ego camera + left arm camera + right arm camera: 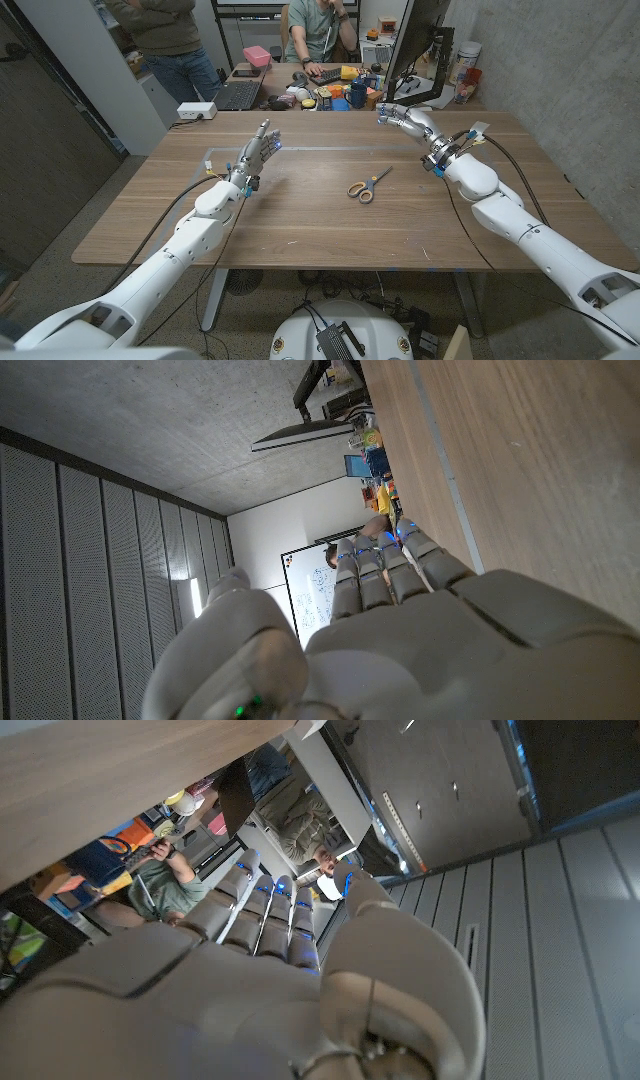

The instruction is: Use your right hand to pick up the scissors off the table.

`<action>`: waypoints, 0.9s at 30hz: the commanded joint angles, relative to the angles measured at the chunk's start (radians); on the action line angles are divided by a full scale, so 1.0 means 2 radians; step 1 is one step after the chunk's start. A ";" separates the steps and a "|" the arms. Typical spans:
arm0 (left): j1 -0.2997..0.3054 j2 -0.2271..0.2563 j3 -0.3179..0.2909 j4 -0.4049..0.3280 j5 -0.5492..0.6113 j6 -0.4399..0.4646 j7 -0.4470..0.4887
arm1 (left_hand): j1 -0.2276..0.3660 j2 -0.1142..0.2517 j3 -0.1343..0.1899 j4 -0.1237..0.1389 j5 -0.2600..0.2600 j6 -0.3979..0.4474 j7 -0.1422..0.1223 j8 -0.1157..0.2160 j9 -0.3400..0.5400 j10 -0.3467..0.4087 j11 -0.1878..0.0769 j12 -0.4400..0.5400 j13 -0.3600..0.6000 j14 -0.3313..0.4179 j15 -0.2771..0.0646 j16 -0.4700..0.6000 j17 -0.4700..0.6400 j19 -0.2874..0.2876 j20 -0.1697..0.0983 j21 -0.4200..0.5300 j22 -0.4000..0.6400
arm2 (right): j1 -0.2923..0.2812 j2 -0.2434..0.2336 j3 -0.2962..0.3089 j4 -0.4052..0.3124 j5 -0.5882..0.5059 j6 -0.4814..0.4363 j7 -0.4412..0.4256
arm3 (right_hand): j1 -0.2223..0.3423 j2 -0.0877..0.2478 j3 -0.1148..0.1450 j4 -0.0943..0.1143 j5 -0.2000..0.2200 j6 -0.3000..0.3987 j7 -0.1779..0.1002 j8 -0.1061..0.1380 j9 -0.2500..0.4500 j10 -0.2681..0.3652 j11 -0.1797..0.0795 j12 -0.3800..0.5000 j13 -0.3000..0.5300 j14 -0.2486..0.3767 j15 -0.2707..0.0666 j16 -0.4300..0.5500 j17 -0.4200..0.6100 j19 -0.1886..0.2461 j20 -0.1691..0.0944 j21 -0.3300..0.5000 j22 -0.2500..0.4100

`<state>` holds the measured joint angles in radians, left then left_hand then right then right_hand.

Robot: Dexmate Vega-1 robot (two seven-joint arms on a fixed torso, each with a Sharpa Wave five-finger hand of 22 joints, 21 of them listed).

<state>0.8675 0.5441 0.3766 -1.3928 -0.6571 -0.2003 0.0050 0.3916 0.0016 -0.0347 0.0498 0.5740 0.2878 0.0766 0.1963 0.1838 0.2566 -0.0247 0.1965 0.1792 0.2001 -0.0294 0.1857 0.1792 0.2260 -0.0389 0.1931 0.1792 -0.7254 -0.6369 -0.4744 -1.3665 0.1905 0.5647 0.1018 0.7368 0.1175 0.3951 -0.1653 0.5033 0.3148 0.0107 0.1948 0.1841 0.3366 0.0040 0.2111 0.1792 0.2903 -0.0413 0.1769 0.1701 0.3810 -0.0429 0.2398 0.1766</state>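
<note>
1. While the scissors [367, 186] lie flat on the wooden table [300, 225], the right hand [403, 118] hangs above the far edge, fingers partly bent and slightly apart, holding nothing.
2. Scissors: well apart from the right hand, nearer the robot and toward its left; orange-yellow handle loops lie nearest the robot, closed blades point away toward the right hand's side.
3. Handling, as judged: light, rigid metal and plastic, thin against the wood, blades likely slippery; best taken at the handle loops or just beyond the pivot, pinched from above.
4. Left hand [259, 150]: empty, fingers extended and a little spread, well to the scissors' other side.
</note>
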 commanded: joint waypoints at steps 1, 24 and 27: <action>0.026 0.015 -0.005 -0.049 0.008 0.015 0.033 | 0.003 0.002 -0.001 0.002 0.002 0.006 -0.002 0.002 0.001 0.002 -0.003 0.001 0.003 0.001 -0.002 0.001 0.001 -0.002 -0.016 0.002 0.001 | 0.071 -0.067 -0.045 -0.056 -0.510 0.022 -0.219 | 0.010 -0.004 0.004 -0.001 0.003 -0.009 -0.015 -0.004 0.001 -0.013 -0.009 -0.006 0.003 -0.013 -0.009 -0.004 0.002 -0.001 -0.017 -0.005 0.001; 0.067 0.027 -0.016 -0.109 0.014 0.022 0.072 | 0.004 0.003 -0.002 0.002 0.002 0.008 -0.002 0.002 0.001 0.001 -0.006 0.000 0.003 0.000 -0.003 0.001 0.001 -0.004 -0.012 0.002 0.001 | 0.183 -0.108 -0.141 0.009 -0.529 0.138 -0.187 | 0.038 -0.033 0.006 -0.004 0.009 0.000 -0.037 0.003 0.002 -0.017 -0.024 -0.001 0.005 -0.014 -0.012 0.001 0.002 0.046 0.038 -0.002 -0.002; 0.068 0.028 -0.017 -0.112 0.017 0.023 0.075 | 0.004 0.004 -0.003 0.002 0.002 0.007 -0.003 0.002 0.001 0.001 -0.004 0.000 0.003 0.000 -0.003 0.001 0.001 -0.004 -0.012 0.002 0.001 | 0.180 -0.115 -0.135 -0.002 -0.522 0.133 -0.159 | 0.043 -0.034 0.008 -0.002 0.009 0.009 -0.045 0.006 0.003 -0.018 -0.024 0.000 0.005 -0.011 -0.004 0.002 0.003 0.057 0.060 -0.001 -0.001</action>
<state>0.9773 0.5906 0.3515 -1.5804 -0.6303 -0.1533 0.1363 0.3916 0.0016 -0.0347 0.0496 0.5740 0.2931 0.0713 0.1963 0.1837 0.2566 -0.0326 0.1964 0.1791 0.2001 -0.0293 0.1857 0.1790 0.2261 -0.0389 0.1931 0.1790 -0.3953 -0.8197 -0.7219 -1.3451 -0.8534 0.7881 -0.3754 0.8077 0.0485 0.3992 -0.1696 0.5168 0.3132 -0.0736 0.1974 0.1839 0.2966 -0.0431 0.2051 0.1841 0.2540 -0.0394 0.1740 0.1718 0.4822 0.0479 0.2321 0.1720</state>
